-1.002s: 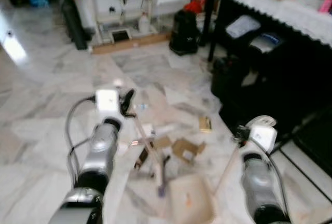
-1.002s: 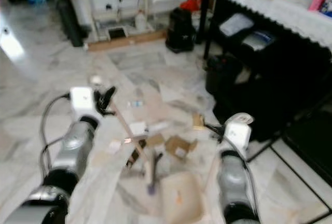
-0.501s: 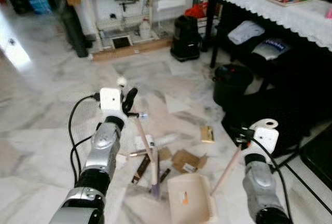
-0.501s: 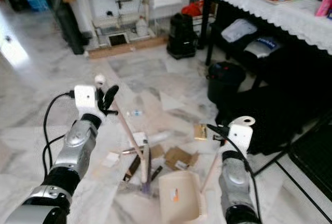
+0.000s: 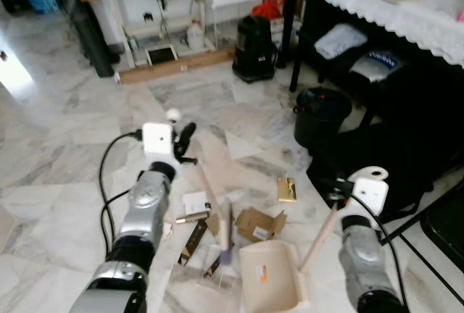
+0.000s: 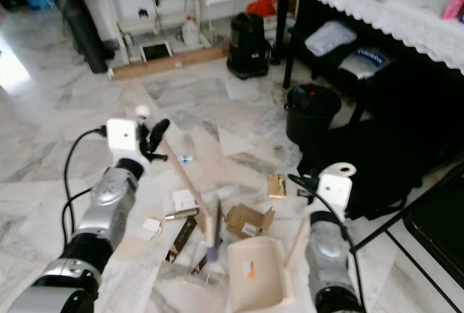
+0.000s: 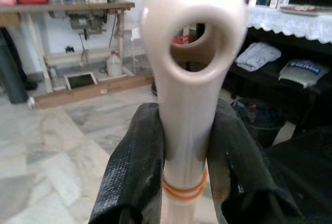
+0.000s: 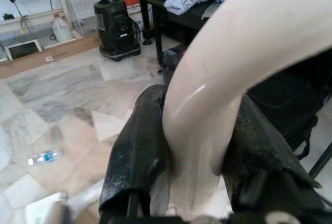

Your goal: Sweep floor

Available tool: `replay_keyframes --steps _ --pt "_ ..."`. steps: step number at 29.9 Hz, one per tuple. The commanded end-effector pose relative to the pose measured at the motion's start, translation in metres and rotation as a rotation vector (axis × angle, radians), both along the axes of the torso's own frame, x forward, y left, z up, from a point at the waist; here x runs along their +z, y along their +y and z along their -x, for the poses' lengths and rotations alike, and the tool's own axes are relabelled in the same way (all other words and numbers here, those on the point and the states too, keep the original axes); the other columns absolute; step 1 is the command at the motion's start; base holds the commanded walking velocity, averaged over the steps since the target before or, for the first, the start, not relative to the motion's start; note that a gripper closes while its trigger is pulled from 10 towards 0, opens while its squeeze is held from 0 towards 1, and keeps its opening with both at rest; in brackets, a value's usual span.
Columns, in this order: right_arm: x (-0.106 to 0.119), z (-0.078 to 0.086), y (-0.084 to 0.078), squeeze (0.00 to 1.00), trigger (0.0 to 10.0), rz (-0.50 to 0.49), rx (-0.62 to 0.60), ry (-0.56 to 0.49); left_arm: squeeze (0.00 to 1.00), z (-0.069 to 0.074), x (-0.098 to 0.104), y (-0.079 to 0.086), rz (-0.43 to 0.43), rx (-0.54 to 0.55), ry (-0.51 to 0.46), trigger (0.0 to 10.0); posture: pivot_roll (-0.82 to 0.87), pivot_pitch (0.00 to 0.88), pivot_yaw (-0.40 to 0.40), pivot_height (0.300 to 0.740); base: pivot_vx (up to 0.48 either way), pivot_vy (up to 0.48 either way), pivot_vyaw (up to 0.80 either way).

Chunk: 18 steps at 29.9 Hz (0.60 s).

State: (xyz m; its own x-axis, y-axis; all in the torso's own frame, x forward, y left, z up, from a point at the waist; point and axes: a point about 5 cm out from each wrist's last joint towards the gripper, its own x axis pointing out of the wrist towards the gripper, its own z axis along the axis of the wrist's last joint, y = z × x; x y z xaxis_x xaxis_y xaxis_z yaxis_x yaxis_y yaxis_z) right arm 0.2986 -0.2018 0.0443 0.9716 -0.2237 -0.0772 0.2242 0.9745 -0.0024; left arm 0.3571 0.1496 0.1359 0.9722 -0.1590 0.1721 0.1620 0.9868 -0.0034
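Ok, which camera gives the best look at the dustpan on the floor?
The right eye view: the dustpan lies whole near the bottom edge, its handle running up to the right hand. The left eye view shows it similarly. The right wrist view shows just the handle between the fingers.

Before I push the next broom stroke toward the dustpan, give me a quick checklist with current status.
1. Left gripper on broom handle: jaws shut around it, ok.
2. Right gripper on dustpan handle: jaws shut around it, ok.
3. Dustpan down at the floor beside the broom head: ok; whether its lip lies flat on the floor, cannot tell.
4. Litter in front of the pan: cardboard box, dark strips and paper scraps not collected, not ok.
5. Gold packet lies off towards the black bin, outside the broom's line: not ok.
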Motion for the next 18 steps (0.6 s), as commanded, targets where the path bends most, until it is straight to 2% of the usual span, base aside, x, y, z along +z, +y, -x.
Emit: replay_keyframes --steps 1,8,18 --pt "0.004 -0.001 0.000 0.00 10.0 -0.001 -0.005 -0.025 0.00 -0.002 0.010 0.000 -0.017 -0.010 -0.042 10.0 -0.13 0.000 0.060 0.740 0.000 0.000 0.00" --pt "-0.002 0.001 0.001 0.00 10.0 0.008 -0.011 -0.003 0.00 -0.001 0.007 -0.001 -0.035 -0.030 -0.033 10.0 -0.13 0.000 0.059 0.740 0.000 0.000 0.00" --pt "-0.024 0.014 0.004 0.00 10.0 0.014 -0.015 0.099 0.00 0.002 -0.002 -0.005 -0.056 -0.111 0.025 10.0 -0.12 0.000 0.058 0.740 0.000 0.000 0.00"
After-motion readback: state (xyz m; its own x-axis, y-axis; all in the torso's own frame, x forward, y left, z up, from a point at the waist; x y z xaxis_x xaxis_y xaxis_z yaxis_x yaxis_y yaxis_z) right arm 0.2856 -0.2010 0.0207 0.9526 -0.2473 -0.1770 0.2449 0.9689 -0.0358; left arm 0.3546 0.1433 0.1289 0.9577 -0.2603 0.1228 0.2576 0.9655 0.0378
